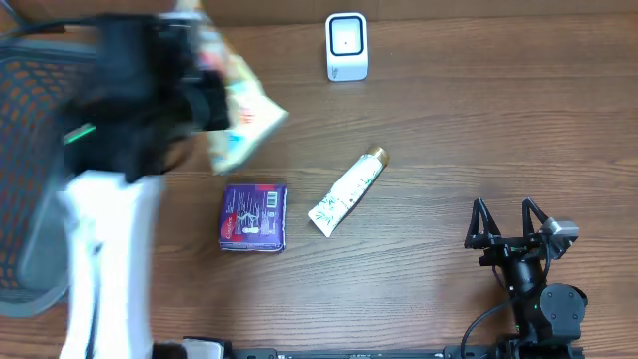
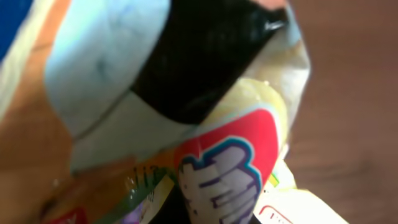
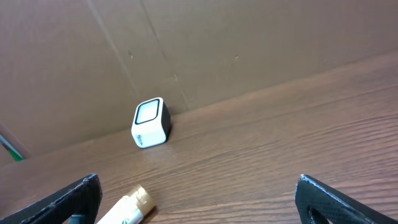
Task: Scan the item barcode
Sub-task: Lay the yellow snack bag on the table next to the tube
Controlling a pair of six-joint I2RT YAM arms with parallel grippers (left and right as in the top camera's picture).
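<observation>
Plastic snack packet (image 1: pixel 244 115) pinched in our left gripper (image 1: pixel 211 100), up at ten o'clock; we should set it down on the table by the purple box and the tube. Right gripper (image 1: pixel 508 231) spread wide, idle.

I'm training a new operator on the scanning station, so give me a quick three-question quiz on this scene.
1. True or false: the right gripper is open and empty.
2. The left gripper is shut on: A) a snack packet, B) a bottle, C) nothing.
3. Which lies nearer the scanner, the tube or the purple box?
Key: 1 true; 2 A; 3 the tube.
</observation>
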